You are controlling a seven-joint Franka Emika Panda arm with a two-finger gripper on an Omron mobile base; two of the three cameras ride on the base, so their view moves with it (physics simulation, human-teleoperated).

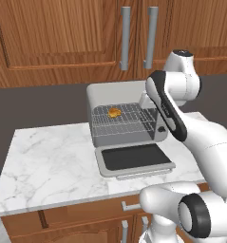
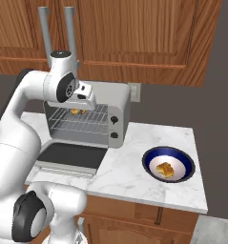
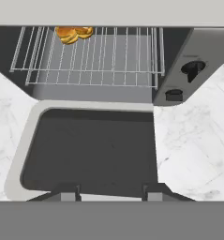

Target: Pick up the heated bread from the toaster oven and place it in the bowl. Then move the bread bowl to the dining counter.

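Note:
The light-grey toaster oven (image 1: 122, 118) stands on a marble worktop with its dark-glass door (image 1: 134, 159) folded down flat. The heated bread (image 1: 114, 112), a small golden lump (image 3: 73, 33), lies at the back left of the wire rack (image 3: 90, 58). My gripper (image 3: 111, 193) hangs in front of the oven above the door, open, with nothing between its fingertips (image 3: 69, 192). To the right of the oven sits the dark blue bowl (image 2: 182, 155), white inside, with a golden bread piece (image 2: 165, 169) in it. The dining counter is out of view.
The marble worktop (image 1: 48, 161) has bare room left of the oven, and its front edge drops to wooden drawers. Wooden wall cabinets with grey handles (image 1: 126, 38) hang above. Two black knobs (image 3: 193, 70) sit on the oven's right side. A wall outlet (image 2: 134, 92) is behind the oven.

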